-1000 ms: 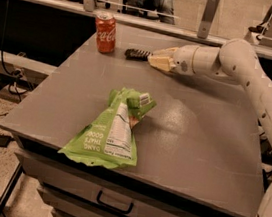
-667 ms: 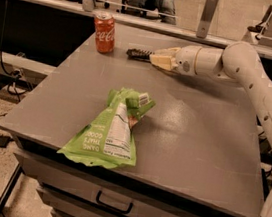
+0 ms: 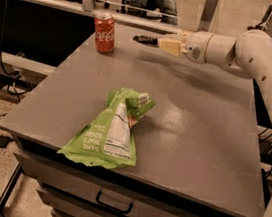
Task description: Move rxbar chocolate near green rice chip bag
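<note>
The rxbar chocolate (image 3: 144, 39) is a small dark flat bar at the far side of the grey table (image 3: 204, 125). It is held level a little above the tabletop, sticking out to the left of my gripper (image 3: 160, 43), which is shut on its right end. The green rice chip bag (image 3: 110, 133), lime-green with a white label panel, lies flat near the table's front left edge, well apart from the bar and the gripper. My white arm (image 3: 245, 47) reaches in from the right.
An orange-red soda can (image 3: 104, 32) stands upright at the far left of the table, just left of the bar. Drawers with a handle (image 3: 112, 204) sit under the front edge. Cables lie on the floor at left.
The gripper has lifted the bar off the tabletop and risen a little. The bag and the can have not moved.
</note>
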`<action>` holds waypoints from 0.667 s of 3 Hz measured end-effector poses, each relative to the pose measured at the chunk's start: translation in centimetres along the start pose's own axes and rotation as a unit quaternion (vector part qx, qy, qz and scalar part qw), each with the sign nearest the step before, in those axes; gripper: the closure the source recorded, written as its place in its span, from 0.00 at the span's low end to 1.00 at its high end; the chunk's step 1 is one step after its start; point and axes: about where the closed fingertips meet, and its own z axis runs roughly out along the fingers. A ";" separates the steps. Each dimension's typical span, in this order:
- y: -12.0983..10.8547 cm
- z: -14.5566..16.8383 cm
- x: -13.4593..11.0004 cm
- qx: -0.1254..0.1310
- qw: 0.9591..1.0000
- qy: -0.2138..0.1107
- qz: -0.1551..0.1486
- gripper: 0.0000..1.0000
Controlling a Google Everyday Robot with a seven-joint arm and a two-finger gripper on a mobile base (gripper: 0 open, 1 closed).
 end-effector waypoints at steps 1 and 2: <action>-0.1 -1.9 -2.0 0.004 1.000 0.005 -0.019 1.00; 0.1 -5.4 -2.5 0.008 1.000 0.017 -0.022 1.00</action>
